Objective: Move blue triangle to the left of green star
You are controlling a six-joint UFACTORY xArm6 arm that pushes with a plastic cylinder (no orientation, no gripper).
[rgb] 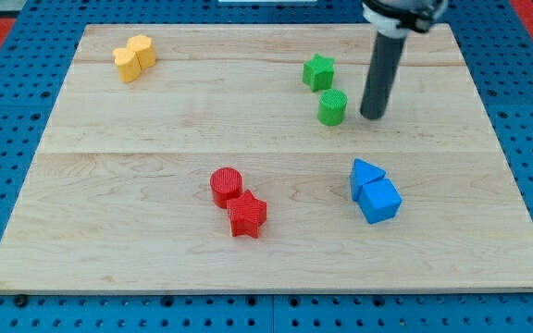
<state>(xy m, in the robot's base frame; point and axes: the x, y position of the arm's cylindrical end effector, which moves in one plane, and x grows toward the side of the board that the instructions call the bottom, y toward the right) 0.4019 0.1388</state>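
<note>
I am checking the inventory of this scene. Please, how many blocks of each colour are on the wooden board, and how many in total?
Yellow: 2, two yellow blocks touching, shapes unclear
Green: 2, green star block, green cylinder block
Red: 2, red cylinder block, red star block
Blue: 2, blue triangle block, blue cube block
Total: 8

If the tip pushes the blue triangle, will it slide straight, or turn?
The blue triangle lies flat, so it should slide, not roll. It touches the blue cube, which may drag along. An off-centre push on its slanted sides would probably turn it. My tip is beyond it, apart.
</note>
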